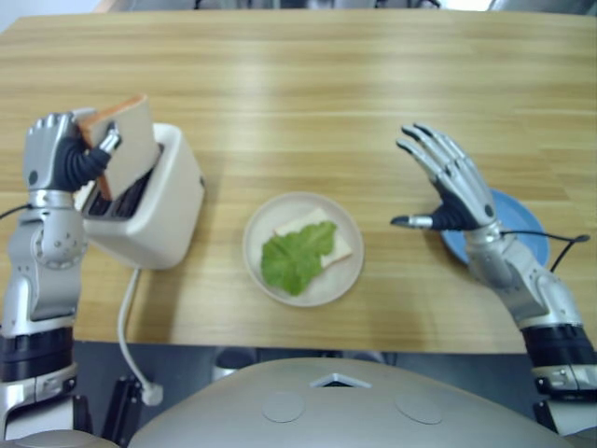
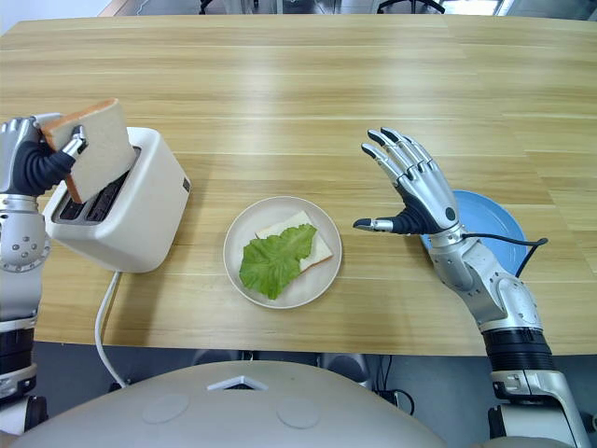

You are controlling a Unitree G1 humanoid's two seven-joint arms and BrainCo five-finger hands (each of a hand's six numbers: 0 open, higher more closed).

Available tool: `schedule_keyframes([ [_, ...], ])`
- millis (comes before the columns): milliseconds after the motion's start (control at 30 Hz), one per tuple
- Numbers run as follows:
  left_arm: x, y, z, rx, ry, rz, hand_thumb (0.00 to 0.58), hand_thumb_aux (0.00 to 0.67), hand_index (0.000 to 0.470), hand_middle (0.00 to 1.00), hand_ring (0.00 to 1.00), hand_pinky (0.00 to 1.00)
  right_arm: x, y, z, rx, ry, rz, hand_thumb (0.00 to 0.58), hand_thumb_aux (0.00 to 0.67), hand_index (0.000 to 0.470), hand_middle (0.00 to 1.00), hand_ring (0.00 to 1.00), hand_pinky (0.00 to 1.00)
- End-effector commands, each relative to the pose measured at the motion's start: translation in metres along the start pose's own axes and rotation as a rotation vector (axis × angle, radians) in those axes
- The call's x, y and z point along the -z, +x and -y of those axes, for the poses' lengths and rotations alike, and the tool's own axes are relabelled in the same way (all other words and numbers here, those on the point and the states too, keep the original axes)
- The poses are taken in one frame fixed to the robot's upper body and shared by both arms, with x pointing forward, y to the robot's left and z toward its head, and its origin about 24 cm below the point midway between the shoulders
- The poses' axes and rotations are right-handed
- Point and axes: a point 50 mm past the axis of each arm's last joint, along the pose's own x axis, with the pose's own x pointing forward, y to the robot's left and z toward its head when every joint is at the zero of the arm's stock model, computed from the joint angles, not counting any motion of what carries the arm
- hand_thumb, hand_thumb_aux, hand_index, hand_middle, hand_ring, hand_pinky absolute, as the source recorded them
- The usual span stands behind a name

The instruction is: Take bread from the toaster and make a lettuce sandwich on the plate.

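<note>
My left hand (image 1: 56, 154) clamping bread slice (image 1: 131, 140) by one edge, slice tilting above toaster (image 1: 163, 210) slot. Am judging it light, soft, crumbly: pinching crust gently. Plate (image 1: 250, 245) with lettuce (image 1: 294, 259) sitting right of this hand. Right hand (image 1: 452, 187) hovering beyond, fingers spread, empty.

Bright even light, pale sheen across table (image 1: 308, 84)

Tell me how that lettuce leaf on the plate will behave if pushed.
Likely floppy and light: the lettuce leaf drapes off the bottom slice onto the plate, edges crinkled. It would probably slide or bunch rather than hold shape, since nothing pins it. Lowering the held slice straight down seems safer.
</note>
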Motion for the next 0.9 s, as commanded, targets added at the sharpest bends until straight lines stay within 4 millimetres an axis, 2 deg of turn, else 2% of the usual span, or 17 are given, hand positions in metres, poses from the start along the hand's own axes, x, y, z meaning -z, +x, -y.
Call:
schedule_keyframes([
  [33, -0.016, 0.01, -0.011, -0.076, 0.06, 0.108, 0.58, 0.67, 0.46, 1.0, 1.0, 1.0, 0.0, 0.001, -0.004, -0.021, 0.0, 0.009, 0.0, 0.0, 0.0, 0.0, 0.0, 0.0],
  [167, -0.044, 0.023, -0.02, -0.129, 0.085, 0.255, 0.58, 0.67, 0.46, 1.0, 1.0, 1.0, -0.001, 0.004, -0.004, -0.005, 0.005, 0.009, 0.0, 0.0, 0.0, 0.0, 0.0, 0.0],
  [233, -0.065, 0.026, -0.016, -0.131, 0.093, 0.362, 0.58, 0.67, 0.46, 1.0, 1.0, 1.0, -0.001, 0.006, -0.005, 0.002, 0.006, 0.013, 0.0, 0.0, 0.0, 0.0, 0.0, 0.0],
  [333, -0.093, 0.023, 0.004, -0.106, 0.072, 0.49, 0.58, 0.67, 0.46, 1.0, 1.0, 1.0, -0.002, 0.011, -0.005, 0.015, 0.012, 0.025, 0.0, 0.0, 0.0, 0.0, 0.0, 0.0],
  [433, -0.118, 0.012, 0.033, -0.054, 0.053, 0.622, 0.58, 0.67, 0.46, 1.0, 1.0, 1.0, -0.007, 0.016, -0.005, 0.003, 0.026, 0.065, 0.0, 0.0, 0.0, 0.0, 0.0, 0.0],
  [733, -0.155, -0.028, 0.095, -0.016, 0.088, 0.898, 0.58, 0.67, 0.46, 1.0, 1.0, 1.0, -0.014, 0.034, 0.0, -0.043, 0.033, 0.163, 0.0, 0.0, 0.0, 0.0, 0.0, 0.0],
  [900, -0.16, -0.045, 0.121, -0.019, 0.161, 1.005, 0.58, 0.67, 0.46, 1.0, 1.0, 1.0, -0.016, 0.033, -0.004, -0.095, 0.045, 0.184, 0.0, 0.0, 0.0, 0.0, 0.0, 0.0],
])
